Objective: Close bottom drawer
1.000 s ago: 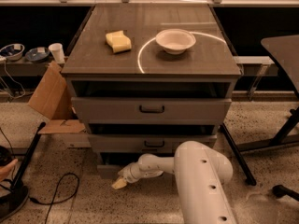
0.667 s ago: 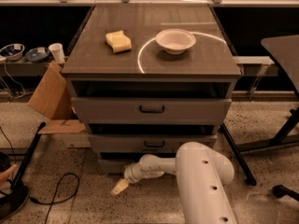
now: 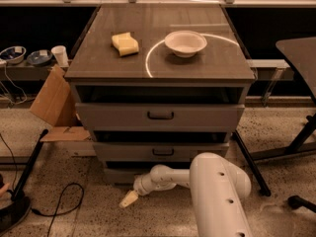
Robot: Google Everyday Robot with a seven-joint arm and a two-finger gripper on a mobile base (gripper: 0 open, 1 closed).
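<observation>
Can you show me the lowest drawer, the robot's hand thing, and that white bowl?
bottom drawer (image 3: 117, 175): camera view, left part of its grey front.
gripper (image 3: 128, 199): camera view, its pale tip, low in front of the bottom drawer.
white bowl (image 3: 185, 42): camera view, the bowl's inside.

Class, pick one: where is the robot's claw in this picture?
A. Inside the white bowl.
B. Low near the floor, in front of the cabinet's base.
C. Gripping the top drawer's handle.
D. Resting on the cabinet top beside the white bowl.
B: the claw is low by the floor, in front of the bottom drawer, far below the white bowl.
</observation>
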